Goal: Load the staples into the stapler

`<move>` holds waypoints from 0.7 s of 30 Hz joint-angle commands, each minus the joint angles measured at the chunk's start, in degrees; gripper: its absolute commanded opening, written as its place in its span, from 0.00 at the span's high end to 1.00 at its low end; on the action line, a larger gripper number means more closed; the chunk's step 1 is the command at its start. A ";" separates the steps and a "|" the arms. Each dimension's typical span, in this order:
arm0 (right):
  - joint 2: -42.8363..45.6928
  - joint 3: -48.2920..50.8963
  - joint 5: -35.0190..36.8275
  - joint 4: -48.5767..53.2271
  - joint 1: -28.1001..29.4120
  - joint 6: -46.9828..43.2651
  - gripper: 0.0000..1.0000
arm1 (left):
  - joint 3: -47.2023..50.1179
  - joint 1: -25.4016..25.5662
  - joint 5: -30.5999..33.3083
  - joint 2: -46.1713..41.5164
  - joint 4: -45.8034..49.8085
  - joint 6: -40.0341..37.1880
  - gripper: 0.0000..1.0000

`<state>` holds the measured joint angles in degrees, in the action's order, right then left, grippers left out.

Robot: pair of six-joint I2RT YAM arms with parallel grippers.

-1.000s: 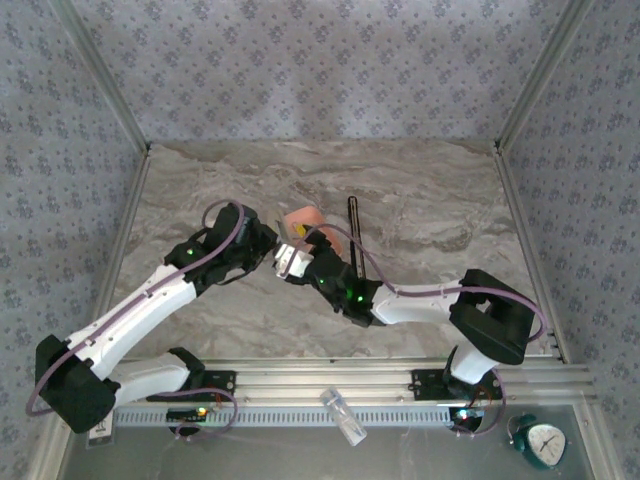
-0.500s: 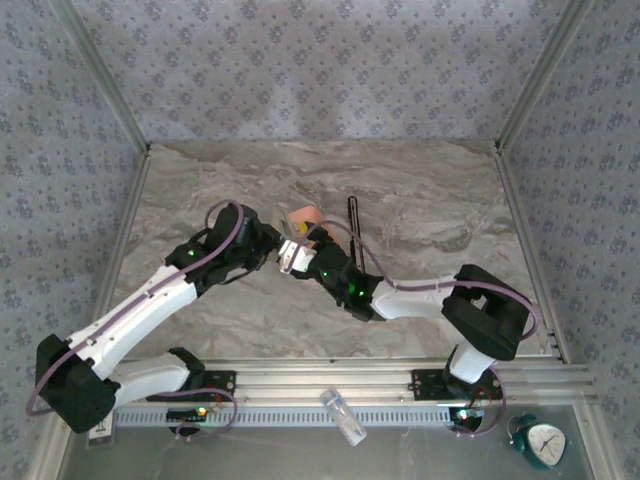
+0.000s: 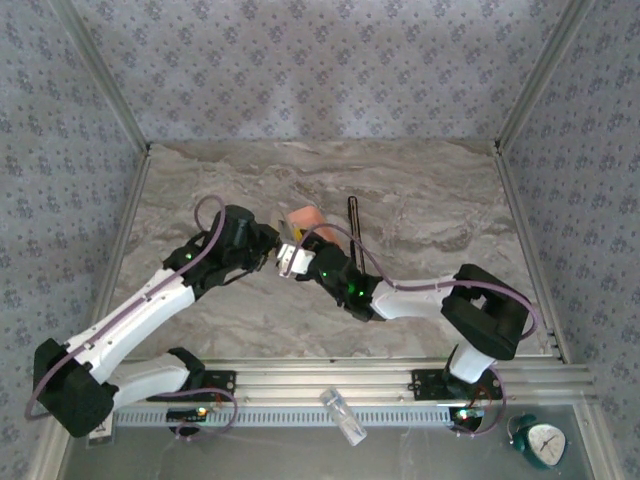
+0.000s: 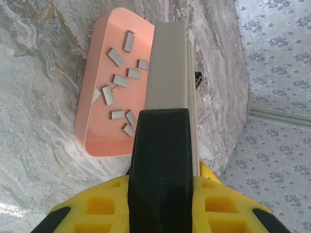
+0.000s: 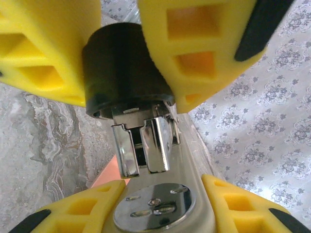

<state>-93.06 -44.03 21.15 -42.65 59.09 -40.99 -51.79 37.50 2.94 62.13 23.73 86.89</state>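
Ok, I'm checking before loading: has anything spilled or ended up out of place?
Nothing spilled. The staples lie jumbled at all angles, but all of them are inside the salmon tray.

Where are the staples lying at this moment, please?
In the left wrist view the staples lie scattered inside the salmon-orange tray on the marble table, directly left of the beige stapler.

stapler (image 4: pixel 167 63): one end cropped at left wrist view's bottom edge, hiding one long rim of tray (image 4: pixel 102 141) | staples (image 4: pixel 120 80): too small to make out from above | right gripper (image 5: pixel 163 182): fingers cropped, blurred close-up, contact with stapler unclear
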 commanded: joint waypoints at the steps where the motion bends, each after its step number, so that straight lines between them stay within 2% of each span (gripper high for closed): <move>1: 3.04 0.82 0.14 0.91 -0.29 1.62 0.79 | 0.90 -0.59 0.58 -1.90 -1.37 -0.45 0.74; 6: 3.73 1.24 -0.31 3.07 -0.40 2.53 0.88 | 1.83 -0.90 0.60 -1.97 -1.39 -0.46 0.57; 15: 4.51 1.14 -1.75 6.04 -0.92 4.98 0.95 | 2.09 -1.54 1.22 -2.69 -0.11 -1.33 0.29; 18: 5.44 1.14 -3.05 7.83 -1.37 6.03 0.97 | 2.15 -2.42 2.29 -3.46 0.97 -2.70 0.21; 21: 6.88 1.25 -5.19 9.93 -1.99 7.24 0.98 | 2.10 -3.47 3.84 -4.66 2.13 -5.57 0.18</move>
<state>-90.04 -42.24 18.11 -31.14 57.82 -36.56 -50.11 34.98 4.36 59.27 24.01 84.53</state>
